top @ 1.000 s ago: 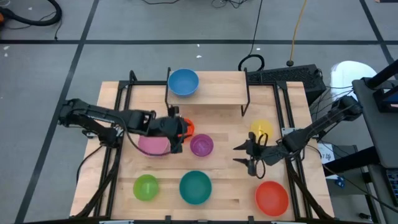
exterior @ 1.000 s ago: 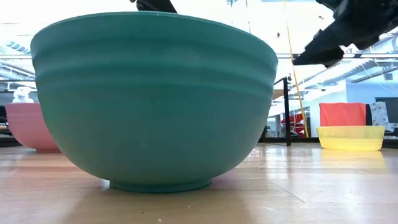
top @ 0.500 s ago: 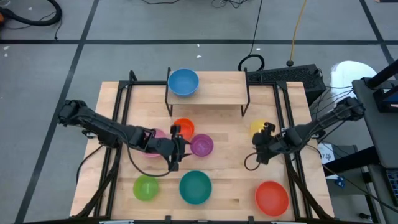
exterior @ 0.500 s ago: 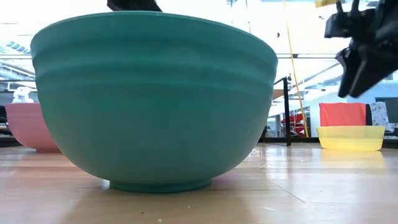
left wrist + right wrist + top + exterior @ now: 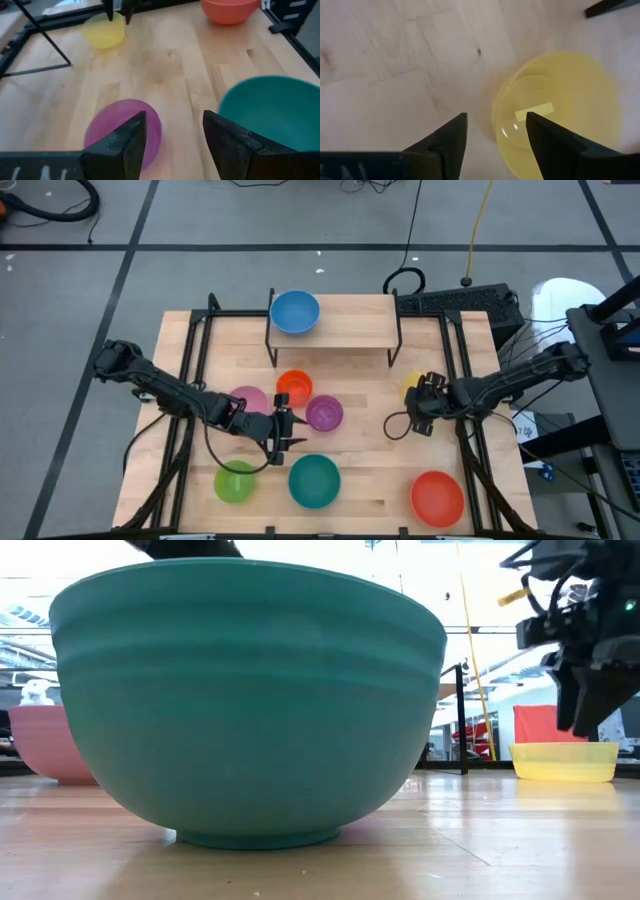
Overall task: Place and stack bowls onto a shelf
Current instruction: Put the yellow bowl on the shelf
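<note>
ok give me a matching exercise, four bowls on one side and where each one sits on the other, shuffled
Things:
1. blue bowl
2. yellow bowl
3. teal bowl
4. red bowl

Places:
A. near edge of the table, right corner
B. on the shelf, left end
C. just beyond the open right pincer
D. near edge, between the green bowl and the red one

Pairs: 1-B, 2-C, 3-D, 4-A
</note>
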